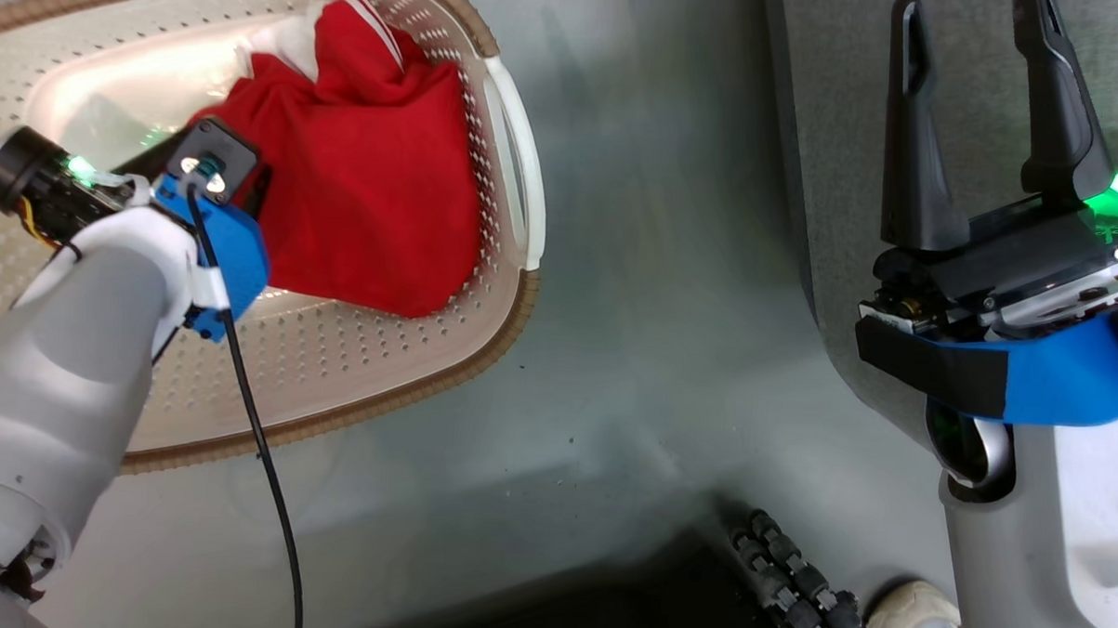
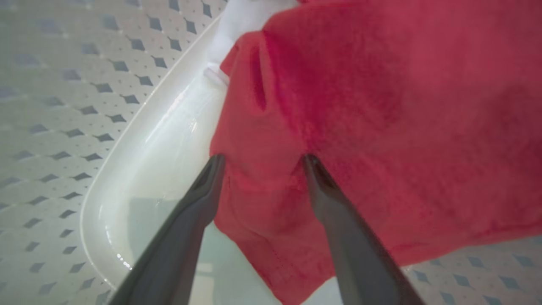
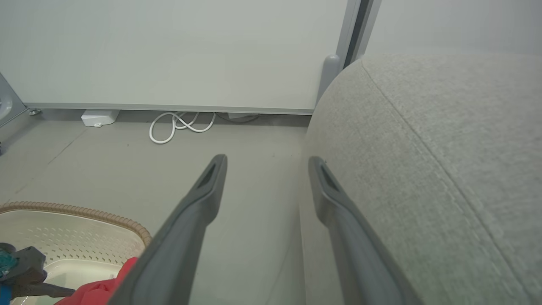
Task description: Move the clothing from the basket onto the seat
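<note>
Head view: an oval cream plastic laundry basket with perforated sides and a brown woven-look rim (image 1: 488,344) stands on a glossy grey floor (image 1: 634,307). Inside it, heaped toward the white-handled end, lies the clothing, a soft bright red fabric bundle with white trim (image 1: 368,186). The pale left forearm (image 1: 64,362) reaches down into the basket at the bundle's near edge. To the right is the seat, a large grey fabric-upholstered sofa with a rounded corner (image 1: 833,175), with nothing red on it. The right gripper (image 1: 971,22) hangs over the sofa's edge, its two dark fingers spread and empty.

Left wrist view: the left gripper (image 2: 262,163) is released, jaws wide apart. One fingertip sits at the rim of a red fold and the other rests on the cloth, so the fold lies between them, not yet pinched. A white panel (image 2: 245,17) shows beyond, above the basket's shiny base.

Right wrist view: the right gripper's spread fingers point past the sofa's corner toward a wall, where a white cable (image 3: 178,125) is looped on the floor. The basket and a scrap of red sit at the lower left.

Judgement: the fabric looks light, limp and fleecy, not fragile. It should drape and trail when lifted. A deep pinch on the bunched fold, catching several layers, seems safer than a thin hem. Whether this is one garment or several cannot be told.
</note>
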Tool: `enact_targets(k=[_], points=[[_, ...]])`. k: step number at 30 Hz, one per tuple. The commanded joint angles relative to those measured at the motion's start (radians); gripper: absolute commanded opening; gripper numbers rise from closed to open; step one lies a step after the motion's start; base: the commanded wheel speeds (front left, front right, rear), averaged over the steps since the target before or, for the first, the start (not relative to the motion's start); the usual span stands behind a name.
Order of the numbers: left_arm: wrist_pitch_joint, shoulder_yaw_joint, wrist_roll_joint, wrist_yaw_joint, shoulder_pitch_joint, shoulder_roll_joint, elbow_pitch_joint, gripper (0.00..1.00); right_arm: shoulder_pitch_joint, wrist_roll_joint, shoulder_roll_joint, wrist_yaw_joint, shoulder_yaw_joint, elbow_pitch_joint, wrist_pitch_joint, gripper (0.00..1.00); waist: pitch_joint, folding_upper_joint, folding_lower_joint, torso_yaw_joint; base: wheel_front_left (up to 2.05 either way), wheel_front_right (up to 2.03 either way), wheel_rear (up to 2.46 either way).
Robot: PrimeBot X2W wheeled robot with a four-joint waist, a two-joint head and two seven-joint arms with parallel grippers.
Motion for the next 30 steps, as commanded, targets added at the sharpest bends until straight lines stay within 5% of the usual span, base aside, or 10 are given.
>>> enact_targets(k=[1, 15, 16, 18, 30], points=[[0.013, -0.008, -0.011, -0.002, -0.027, 0.009, 0.009, 1.00, -0.009, 0.004, 0.002, 0.000, 0.003, -0.012, -0.001, 1.00, 0.021, 0.0001, -0.0001, -0.008, 0.00, 0.00, 0.00], [0.100, -0.065, -0.027, -0.002, -0.065, -0.019, 0.064, 1.00, 0.021, -0.027, 0.002, 0.000, 0.005, -0.072, 0.000, 1.00, 0.060, 0.0001, -0.0001, 0.002, 0.00, 0.00, 0.00], [0.107, -0.068, -0.028, -0.002, -0.065, -0.020, 0.067, 0.75, 0.021, -0.029, 0.002, 0.000, 0.004, -0.073, -0.001, 1.00, 0.060, 0.0001, -0.0001, 0.003, 0.00, 0.00, 0.00], [0.110, -0.071, -0.029, -0.002, -0.068, -0.022, 0.069, 0.04, 0.019, -0.030, 0.002, 0.000, 0.003, -0.077, -0.001, 1.00, 0.061, 0.0001, -0.0001, 0.003, 0.00, 0.00, 0.00], [0.101, -0.084, -0.060, -0.001, -0.073, -0.021, 0.073, 0.00, -0.013, -0.017, 0.002, 0.000, 0.005, -0.067, -0.001, 1.00, 0.050, 0.0001, -0.0001, 0.004, 0.00, 0.00, 0.00]])
